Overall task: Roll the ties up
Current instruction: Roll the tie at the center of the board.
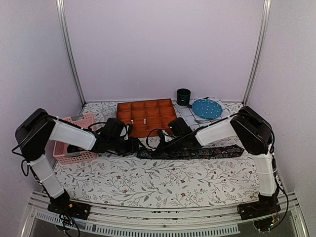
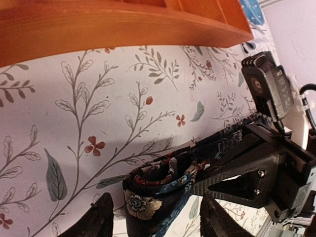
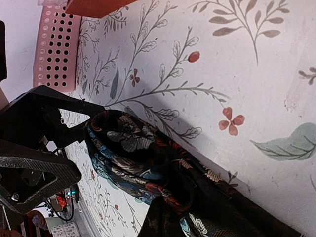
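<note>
One dark floral tie (image 1: pixel 212 151) lies across the middle of the flowered tablecloth, its left end curled into a loose roll (image 2: pixel 153 192). My left gripper (image 1: pixel 134 146) is open. In the left wrist view its fingers (image 2: pixel 98 219) stand either side of the roll, with a gap on the right side. My right gripper (image 1: pixel 157 146) comes in from the right and is shut on the tie just behind the roll; its ribbed pad (image 2: pixel 217 181) presses on the fabric. In the right wrist view the roll (image 3: pixel 128 143) lies ahead of my right gripper (image 3: pixel 168 219). No other tie shows.
An orange compartment tray (image 1: pixel 145 116) stands just beyond the grippers, its edge close above in the left wrist view (image 2: pixel 123 24). A pink perforated basket (image 1: pixel 74 145) stands on the left. A dark cup (image 1: pixel 183 96) and a blue plate (image 1: pixel 206 107) stand at the back right.
</note>
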{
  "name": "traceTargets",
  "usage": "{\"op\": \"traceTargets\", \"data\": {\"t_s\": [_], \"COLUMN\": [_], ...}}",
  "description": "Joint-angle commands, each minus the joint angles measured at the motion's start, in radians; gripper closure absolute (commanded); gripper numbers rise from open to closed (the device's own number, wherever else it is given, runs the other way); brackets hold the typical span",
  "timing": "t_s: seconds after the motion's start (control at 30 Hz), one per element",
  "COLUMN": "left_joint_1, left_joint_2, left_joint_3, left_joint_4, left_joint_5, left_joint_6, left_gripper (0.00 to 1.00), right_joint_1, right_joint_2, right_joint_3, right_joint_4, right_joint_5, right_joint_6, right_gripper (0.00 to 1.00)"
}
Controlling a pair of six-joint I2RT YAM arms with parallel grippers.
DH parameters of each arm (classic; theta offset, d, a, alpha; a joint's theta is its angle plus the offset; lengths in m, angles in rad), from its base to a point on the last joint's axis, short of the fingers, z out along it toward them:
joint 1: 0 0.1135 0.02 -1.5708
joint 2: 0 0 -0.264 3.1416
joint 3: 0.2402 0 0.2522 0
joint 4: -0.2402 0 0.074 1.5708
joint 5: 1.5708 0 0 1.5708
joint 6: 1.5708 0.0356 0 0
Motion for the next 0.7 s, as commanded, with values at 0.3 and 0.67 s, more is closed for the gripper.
{"op": "traceTargets", "data": {"t_s": [0.3, 0.67], "left_joint_1": [0.027, 0.039], "left_joint_2": [0.059, 0.085], "left_joint_3": [-0.05, -0.091], "left_joint_4": [0.122, 0.253], "left_joint_5": [0.114, 0.214], "left_joint_6": [-0.042, -0.069], "left_gripper": [0.43, 0.52], "right_joint_1": [-0.015, -0.019], "right_joint_2": [0.078, 0.081], "right_joint_3": [-0.049, -0.061], "right_joint_4": [0.017, 0.037], "right_joint_5": [0.027, 0.016], "right_joint_6": [0.029, 0.041], "right_gripper": [1.0, 1.0]}}
